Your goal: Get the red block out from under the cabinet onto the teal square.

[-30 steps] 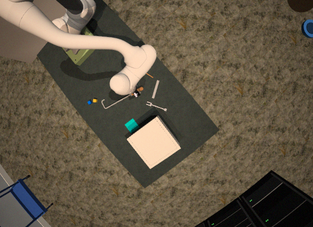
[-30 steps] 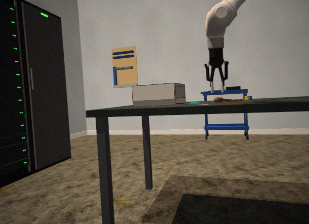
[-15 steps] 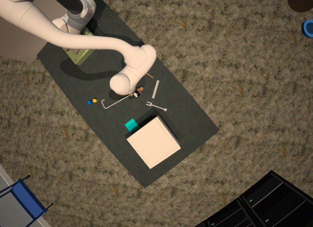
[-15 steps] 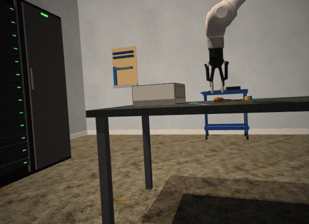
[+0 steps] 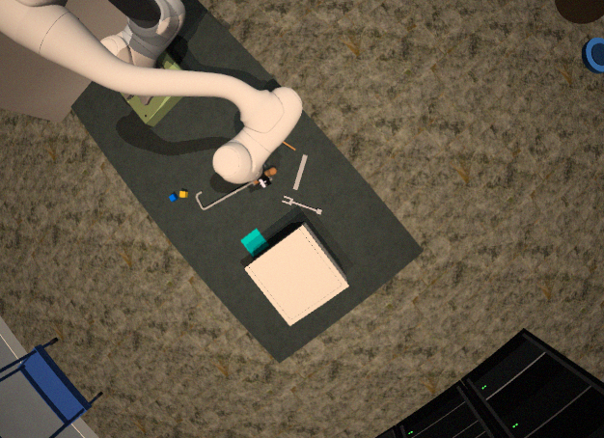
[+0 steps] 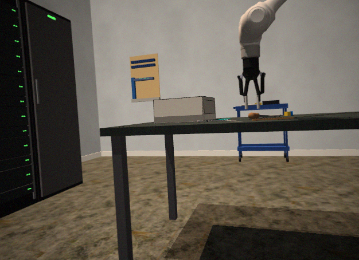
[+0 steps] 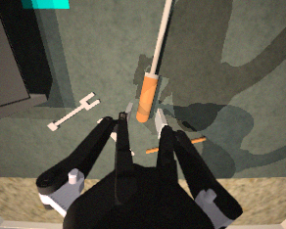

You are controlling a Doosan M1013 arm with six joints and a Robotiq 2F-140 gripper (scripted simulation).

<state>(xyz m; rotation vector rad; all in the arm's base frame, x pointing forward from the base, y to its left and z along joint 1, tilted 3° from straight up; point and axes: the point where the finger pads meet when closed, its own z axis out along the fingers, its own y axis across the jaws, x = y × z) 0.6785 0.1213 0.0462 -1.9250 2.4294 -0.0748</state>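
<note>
My gripper (image 5: 264, 180) (image 6: 251, 106) (image 7: 144, 112) is open partway and holds nothing. It hangs a short way above the orange handle of a hook tool (image 5: 271, 171) (image 6: 253, 115) (image 7: 148, 95), whose thin grey rod (image 5: 222, 199) (image 7: 162, 34) ends in a hook. The teal square (image 5: 252, 239) (image 7: 45, 4) lies on the table beside the cabinet (image 5: 296, 275) (image 6: 179, 109) (image 7: 5, 64). The red block is hidden from every view.
A grey forked tool (image 5: 302, 205) (image 7: 72, 113), a grey bar (image 5: 299, 172) and a thin orange stick (image 5: 288, 145) lie near the gripper. A blue cube (image 5: 173, 197) and a yellow cube (image 5: 183, 193) sit to the left. The arm's green base (image 5: 155, 109) stands on the dark table (image 5: 146, 170).
</note>
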